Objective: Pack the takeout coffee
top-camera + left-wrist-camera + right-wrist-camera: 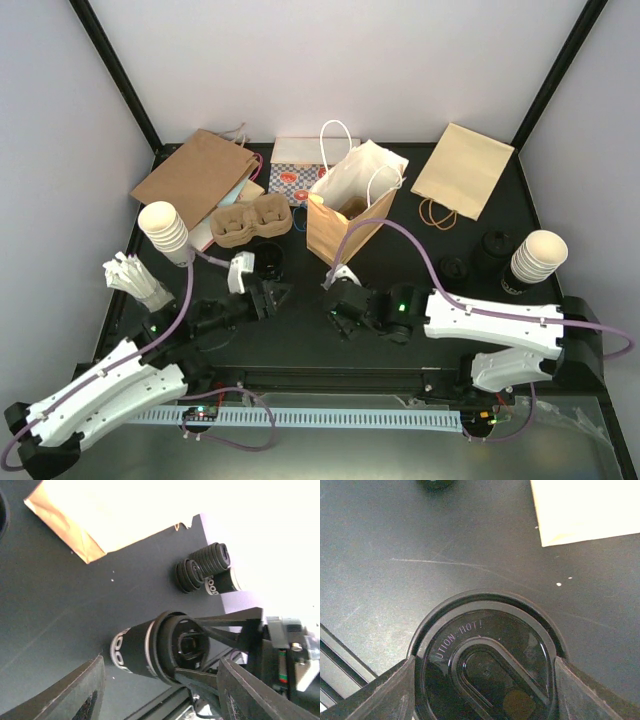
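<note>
Near table (300, 345) centre: right claw (485, 662) clamped across lidded cup (135, 650); left claw (160, 680) spread wide, empty, just beside same black cup (268, 262).

– What can you read here?
– On the black round plastic lid (485, 665) you see raised letters, "UTION: HOT!", the start cut off.
– Anything else?
– On the black round cup (132, 650) you see white "OO", the rest hidden.

The top view looks steeply down from above and behind at 6 o'clock, over the whole desk (300, 330). The left wrist view skims low toward 3 o'clock. The right wrist view stares down close, and both share one black cup (137, 650).
</note>
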`<state>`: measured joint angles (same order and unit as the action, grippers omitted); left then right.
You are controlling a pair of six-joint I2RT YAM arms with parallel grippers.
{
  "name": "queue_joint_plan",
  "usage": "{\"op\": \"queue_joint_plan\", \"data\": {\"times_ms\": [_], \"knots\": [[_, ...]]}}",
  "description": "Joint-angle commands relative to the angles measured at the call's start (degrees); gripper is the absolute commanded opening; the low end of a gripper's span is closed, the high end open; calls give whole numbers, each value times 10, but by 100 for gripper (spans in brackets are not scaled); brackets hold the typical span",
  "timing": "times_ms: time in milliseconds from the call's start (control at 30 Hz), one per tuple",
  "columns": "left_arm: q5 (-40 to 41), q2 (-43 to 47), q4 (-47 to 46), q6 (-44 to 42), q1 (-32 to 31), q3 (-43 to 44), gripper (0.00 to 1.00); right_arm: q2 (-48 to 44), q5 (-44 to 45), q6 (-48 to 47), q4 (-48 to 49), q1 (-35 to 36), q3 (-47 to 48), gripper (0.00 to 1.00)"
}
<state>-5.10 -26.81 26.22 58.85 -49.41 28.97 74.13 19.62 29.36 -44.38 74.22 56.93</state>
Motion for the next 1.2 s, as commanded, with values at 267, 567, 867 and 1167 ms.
{"op": "queue_joint_plan", "data": {"times_ms": [267,567,867,1167], "knots": [[15,-250,98,-256,83,282,70,-88,81,-5,-162,-50,108,48],[9,-503,149,-421,142,548,79,-154,84,-40,-223,-118,163,50],[26,-704,222,-491,144,766,69,-169,86,-33,-267,-137,209,50],[22,-778,262,-504,144,824,32,-188,104,-41,-308,-137,256,49]]}}
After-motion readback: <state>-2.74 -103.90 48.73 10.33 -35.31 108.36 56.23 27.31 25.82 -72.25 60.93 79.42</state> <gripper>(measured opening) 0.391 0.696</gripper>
